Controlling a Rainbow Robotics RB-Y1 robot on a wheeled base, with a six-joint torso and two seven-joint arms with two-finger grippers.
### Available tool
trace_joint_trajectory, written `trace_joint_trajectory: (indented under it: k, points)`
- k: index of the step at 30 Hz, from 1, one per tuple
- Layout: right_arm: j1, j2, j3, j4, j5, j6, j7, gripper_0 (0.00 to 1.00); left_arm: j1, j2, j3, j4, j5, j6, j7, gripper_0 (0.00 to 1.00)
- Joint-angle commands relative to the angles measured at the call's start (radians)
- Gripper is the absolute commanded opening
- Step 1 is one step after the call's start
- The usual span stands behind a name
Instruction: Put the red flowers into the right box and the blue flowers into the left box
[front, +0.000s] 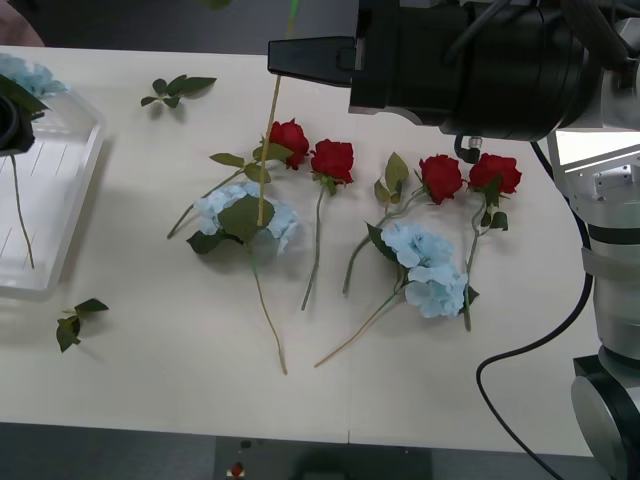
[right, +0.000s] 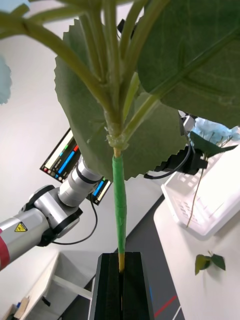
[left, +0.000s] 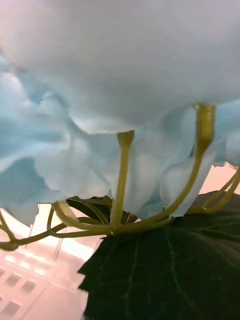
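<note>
Pinched between black right pincer (right: 121, 265) fingers: a blue flower stem (right: 119, 200), held above the worktop (front: 150, 330). Four red roses (front: 332, 159) lying mid-worktop; one blue flower (front: 25, 75) held over the clear tray's edge. Left pincer's state: shut on a blue flower.

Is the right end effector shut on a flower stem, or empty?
Shut on a stem: the right end effector pinches the green stem, broad leaves above.

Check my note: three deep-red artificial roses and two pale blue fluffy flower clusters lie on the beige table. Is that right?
Not quite. The front view shows four deep-red artificial roses, not three. They lie on the beige table with two pale blue fluffy flower clusters.
</note>
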Motion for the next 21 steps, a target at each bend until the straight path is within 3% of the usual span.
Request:
trace_joint_trajectory:
  k: [1,6,15,20,21]
  points:
    - [-0.042,0.03,0.001,0.0,0.003,-0.027,0.065,0.0,-0.066,0.02,-0.003,0.155,-0.042,-0.118,-0.122,0.0]
    - [-0.041,0.03,0.008,0.003,0.02,-0.028,0.073,0.0,-0.077,0.014,-0.003,0.349,-0.049,-0.23,-0.251,0.0]
    - [-0.041,0.03,0.011,0.003,0.02,-0.028,0.073,0.0,-0.077,0.011,-0.055,0.499,-0.059,-0.335,-0.336,0.0]
    - [-0.041,0.03,0.011,0.003,0.02,-0.028,0.073,0.0,-0.075,0.011,-0.124,0.507,-0.057,-0.393,-0.323,0.9]
    - [-0.041,0.03,0.011,0.003,0.02,-0.028,0.073,0.0,-0.075,0.011,-0.124,0.507,-0.056,-0.393,-0.323,0.97]
